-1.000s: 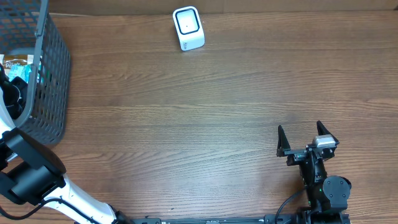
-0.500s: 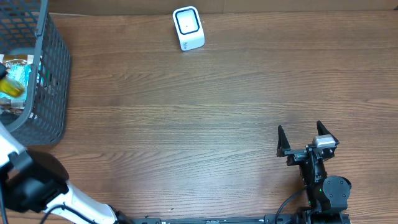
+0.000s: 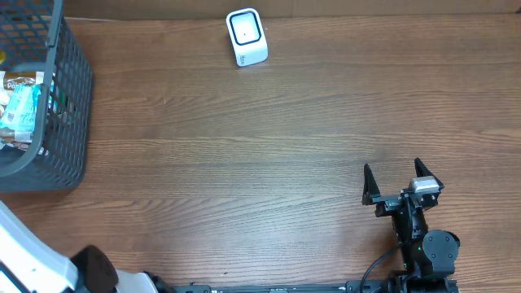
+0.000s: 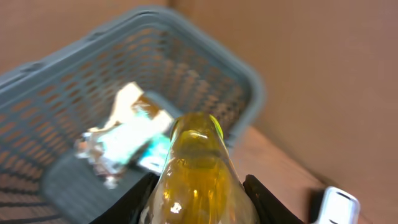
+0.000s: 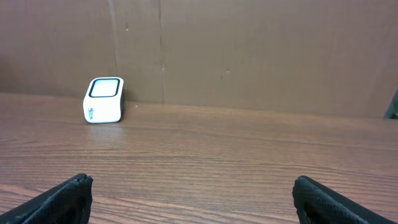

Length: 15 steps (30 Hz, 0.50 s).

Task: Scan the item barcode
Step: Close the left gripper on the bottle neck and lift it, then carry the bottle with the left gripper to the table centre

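since the left gripper (image 4: 200,190) had lifted above the basket (image 3: 75,98), jaws clenched on the yellow bottle (image 4: 198,155), pick looked done; nxt: scanner (image 3: 246,37). right gripper (image 3: 396,181) jaws released.

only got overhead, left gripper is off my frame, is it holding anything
Observer: Yes. In the left wrist view the left gripper is closed on a yellow bottle, with a finger on each side of it.
Operator: any barcode showing on it
Observer: None from that camera. Only smooth yellow surface faces it, with no label in sight.
Operator: does that cam see the scanner
Observer: Only just. A white corner of the scanner shows at the lower right edge of the left wrist view, to the right of the bottle.
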{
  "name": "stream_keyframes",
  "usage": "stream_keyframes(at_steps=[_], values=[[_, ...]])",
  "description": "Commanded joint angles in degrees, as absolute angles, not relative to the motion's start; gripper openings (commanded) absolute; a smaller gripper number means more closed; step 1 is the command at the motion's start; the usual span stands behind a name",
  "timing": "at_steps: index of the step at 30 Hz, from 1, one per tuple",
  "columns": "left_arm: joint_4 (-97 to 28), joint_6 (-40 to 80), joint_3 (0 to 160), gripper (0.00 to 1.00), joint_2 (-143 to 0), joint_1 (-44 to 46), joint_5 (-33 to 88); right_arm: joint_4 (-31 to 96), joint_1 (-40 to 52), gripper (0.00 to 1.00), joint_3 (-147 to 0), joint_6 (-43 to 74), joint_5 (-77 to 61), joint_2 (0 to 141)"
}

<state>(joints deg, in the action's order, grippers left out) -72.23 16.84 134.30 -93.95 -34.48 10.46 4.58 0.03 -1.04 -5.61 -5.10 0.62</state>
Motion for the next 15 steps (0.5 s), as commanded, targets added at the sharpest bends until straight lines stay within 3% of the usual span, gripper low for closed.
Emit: stream_keyframes(at_steps=[1, 15], values=[[-72.8, 18.3, 135.7, 0.33, -91.3, -31.2, 15.5, 4.4, -0.1, 1.0, -0.4, -5.7, -4.6, 0.2], [-85.5, 18.3, 132.6, 0.35, -90.7, -11.0, 11.0, 4.4, -0.1, 1.0, -0.4, -5.7, -4.6, 0.2]])
